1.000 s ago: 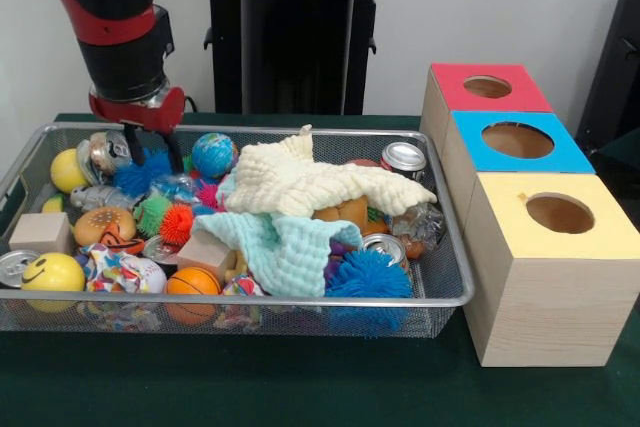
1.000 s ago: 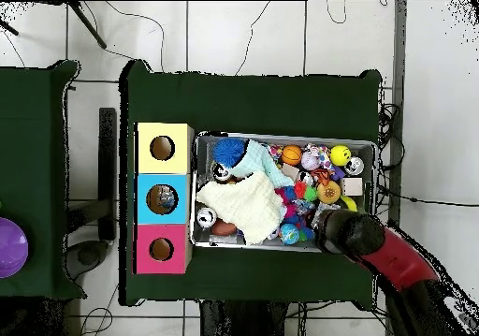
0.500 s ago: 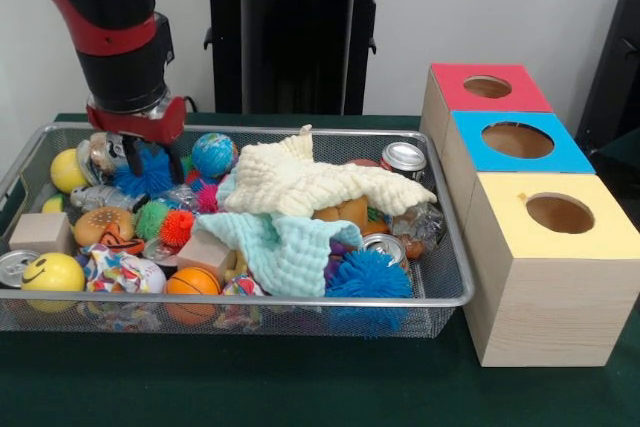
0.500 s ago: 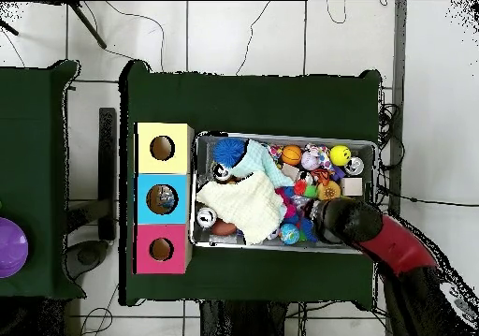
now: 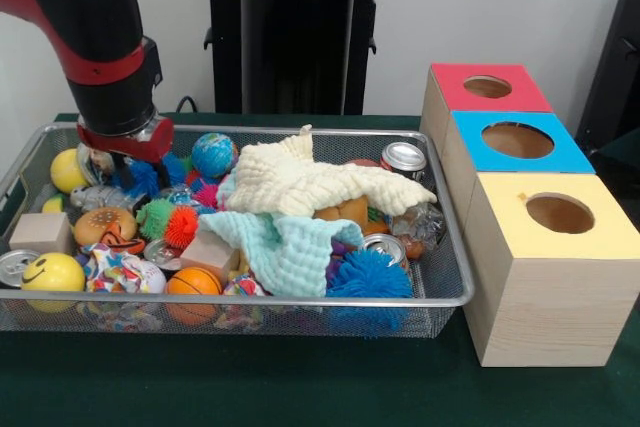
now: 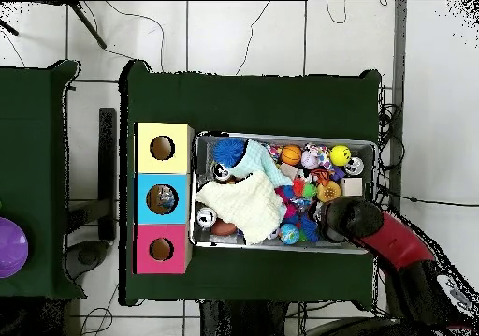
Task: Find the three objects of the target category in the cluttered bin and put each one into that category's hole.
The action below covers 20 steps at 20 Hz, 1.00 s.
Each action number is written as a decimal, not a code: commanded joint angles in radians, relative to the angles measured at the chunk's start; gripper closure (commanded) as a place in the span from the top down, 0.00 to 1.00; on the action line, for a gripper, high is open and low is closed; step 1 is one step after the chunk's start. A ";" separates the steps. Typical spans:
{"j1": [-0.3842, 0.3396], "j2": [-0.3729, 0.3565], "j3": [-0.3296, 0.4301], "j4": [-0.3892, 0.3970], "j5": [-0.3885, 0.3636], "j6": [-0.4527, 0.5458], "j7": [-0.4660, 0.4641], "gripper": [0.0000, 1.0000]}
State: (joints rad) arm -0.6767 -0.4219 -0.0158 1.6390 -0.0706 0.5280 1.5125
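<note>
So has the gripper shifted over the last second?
Yes. In the front view the gripper has moved a little lower, down into the toys in the wire bin.

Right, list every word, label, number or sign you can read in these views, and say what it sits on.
No readable text in either view.
Cans: any printing is too blurred to read.
Patterned balls: coloured markings only, no legible letters.
Yellow ball: a drawn smiley face, not text.
Boxes: plain coloured tops, no labels.
</note>
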 commanded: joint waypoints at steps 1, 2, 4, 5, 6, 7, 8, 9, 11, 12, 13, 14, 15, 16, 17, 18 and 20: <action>0.021 0.081 0.093 -0.109 0.054 -0.022 0.143 1.00; 0.023 0.079 0.095 -0.105 0.060 -0.023 0.150 1.00; 0.025 0.067 0.099 -0.096 0.072 -0.013 0.159 1.00; 0.027 0.061 0.100 -0.095 0.079 -0.001 0.162 1.00; 0.030 0.054 0.099 -0.095 0.085 0.014 0.165 1.00; 0.033 0.044 0.098 -0.090 0.093 0.029 0.167 1.00; 0.038 0.035 0.095 -0.093 0.099 0.049 0.170 1.00; 0.044 0.026 0.090 -0.097 0.103 0.069 0.170 1.00; 0.063 0.015 0.074 -0.117 0.107 0.113 0.170 1.00; 0.072 0.016 0.066 -0.130 0.104 0.127 0.169 1.00; 0.081 0.016 0.058 -0.143 0.101 0.142 0.169 1.00; 0.088 0.020 0.052 -0.155 0.101 0.154 0.168 1.00; 0.091 0.019 0.050 -0.161 0.101 0.164 0.169 1.00; 0.094 0.019 0.048 -0.166 0.102 0.174 0.169 1.00; 0.100 0.019 0.042 -0.175 0.105 0.188 0.175 1.00; 0.107 0.013 0.036 -0.178 0.107 0.203 0.183 1.00; 0.125 0.002 0.021 -0.193 0.110 0.240 0.199 1.00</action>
State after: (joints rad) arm -0.6086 -0.4088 -0.0486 1.5531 -0.0353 0.6385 1.5125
